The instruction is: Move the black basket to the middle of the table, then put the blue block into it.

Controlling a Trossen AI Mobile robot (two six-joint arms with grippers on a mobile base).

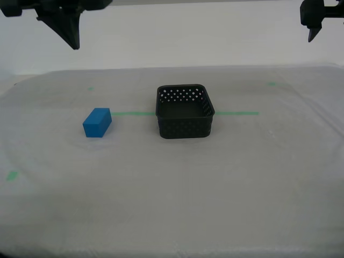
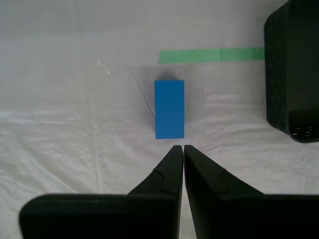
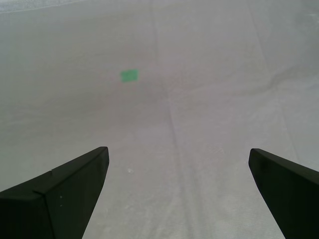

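The black basket [image 1: 184, 128] stands empty near the table's [image 1: 215, 188] middle, on the green tape line. To its side, towards the exterior view's left, the blue block [image 1: 97, 122] lies on the cloth. High above the block hangs my second gripper [image 1: 74, 40], at the exterior view's top left. In the second wrist view my second gripper [image 2: 179, 147] is shut with nothing in it, pointing at the blue block [image 2: 169, 109], and the black basket [image 2: 291, 74] sits off to the side. My first gripper [image 3: 178, 149] is open over bare cloth; it hangs at the exterior view's top right [image 1: 312, 33].
A thin green tape line [image 1: 236, 113] runs across the table under the basket and shows as a green strip [image 2: 209, 55] beyond the block. Small green marks [image 1: 12, 175] dot the cloth, one green mark [image 3: 129, 75] below my first gripper. Wrinkled cloth surrounds block and basket.
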